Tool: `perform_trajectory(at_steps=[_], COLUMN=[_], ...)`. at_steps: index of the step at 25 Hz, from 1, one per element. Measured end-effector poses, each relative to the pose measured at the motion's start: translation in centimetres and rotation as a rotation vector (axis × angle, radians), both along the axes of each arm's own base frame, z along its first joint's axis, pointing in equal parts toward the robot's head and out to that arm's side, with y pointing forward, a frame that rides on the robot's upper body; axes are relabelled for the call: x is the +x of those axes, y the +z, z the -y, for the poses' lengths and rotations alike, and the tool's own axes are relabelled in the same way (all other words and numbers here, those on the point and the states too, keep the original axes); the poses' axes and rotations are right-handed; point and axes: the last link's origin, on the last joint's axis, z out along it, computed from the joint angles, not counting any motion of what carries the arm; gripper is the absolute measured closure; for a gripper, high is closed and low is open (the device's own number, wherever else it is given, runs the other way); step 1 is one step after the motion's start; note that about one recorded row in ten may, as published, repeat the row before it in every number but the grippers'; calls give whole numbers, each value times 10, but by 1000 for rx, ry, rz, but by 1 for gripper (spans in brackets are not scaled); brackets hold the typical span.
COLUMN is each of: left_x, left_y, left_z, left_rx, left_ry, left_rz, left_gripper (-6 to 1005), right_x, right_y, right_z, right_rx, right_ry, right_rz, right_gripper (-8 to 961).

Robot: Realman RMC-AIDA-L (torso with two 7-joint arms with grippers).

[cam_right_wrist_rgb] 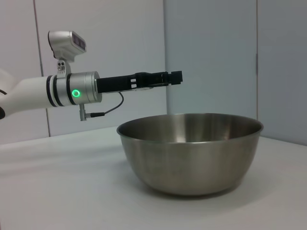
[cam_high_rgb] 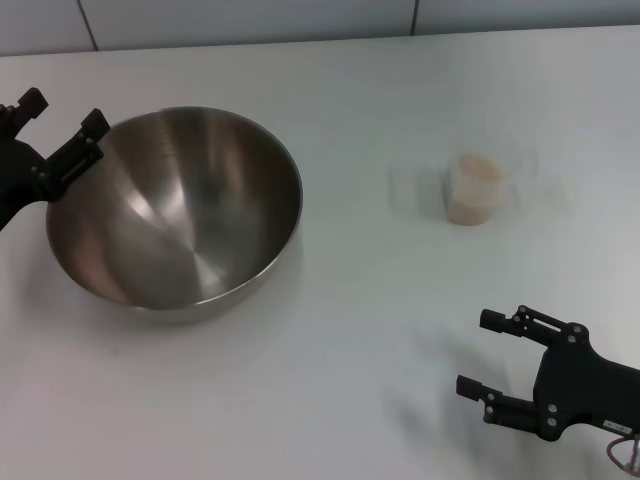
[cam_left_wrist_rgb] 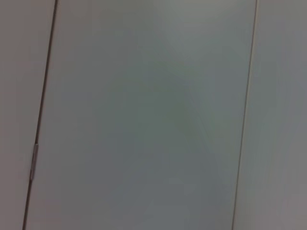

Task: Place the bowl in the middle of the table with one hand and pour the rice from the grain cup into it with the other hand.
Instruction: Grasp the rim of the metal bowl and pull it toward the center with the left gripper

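Nearest the robot, the right gripper (cam_high_rgb: 483, 353) hovers low over the front right part of the table (cam_high_rgb: 330, 400), its dark body reaching in from the lower right corner of the head view and its two fingers (cam_high_rgb: 500, 321) spread apart with nothing between them, pointing toward the robot's left. Farther back on the left sits the bowl (cam_high_rgb: 178, 205), upright on the white top, its shiny inside bare. The left gripper (cam_high_rgb: 62, 116) is at the bowl's far left rim, held level above the rim as the right wrist view shows (cam_right_wrist_rgb: 175, 78); its arm stretches in horizontally from the left edge, a green ring lit on the wrist. Its fingers are parted and grip nothing. Well to the right of the bowl and farther back than the right gripper stands the grain cup (cam_high_rgb: 474, 187), upright, holding the rice (cam_high_rgb: 474, 170) as a pale mass nearly to its brim. The left wrist view shows only grey wall panels (cam_left_wrist_rgb: 144, 115)
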Motion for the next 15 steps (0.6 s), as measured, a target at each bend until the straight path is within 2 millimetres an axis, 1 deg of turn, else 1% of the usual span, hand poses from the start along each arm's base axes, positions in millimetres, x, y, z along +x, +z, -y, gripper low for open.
perform_trajectory(at_steps=[3, 4, 5, 6, 7, 8, 10, 11, 12, 15], left_x=[0, 0, -2, -2, -3, -3, -4, -4, -2, 1], left_y=[2, 3, 7, 7, 13, 13, 21, 21, 30, 36], left_z=[-3, -5, -12, -12, -20, -20, -28, -28, -35, -40], left_rx=[-3, -11, -43, -43, -97, -97, -146, -146, -193, -256], left_ry=[5, 13, 36, 36, 71, 71, 115, 115, 145, 166], left_rz=[1, -1, -15, -15, -38, -38, -52, -52, -84, -144], left_gripper=[136, 136, 136, 136, 136, 136, 136, 136, 136, 136], right_x=[0, 0, 0, 0, 1, 1, 1, 1, 1, 1], right_y=[0, 0, 0, 0, 0, 0, 0, 0, 0, 0], right_z=[0, -1, -1, -1, -1, -1, -2, -2, -2, -3], right_rx=[0, 1, 2, 2, 3, 3, 4, 4, 4, 6], right_ry=[1, 0, -1, -1, -3, -3, -5, -5, -4, -3], right_rz=[0, 1, 2, 2, 5, 5, 7, 7, 7, 9], right_gripper=[171, 171, 171, 171, 171, 171, 171, 171, 171, 171])
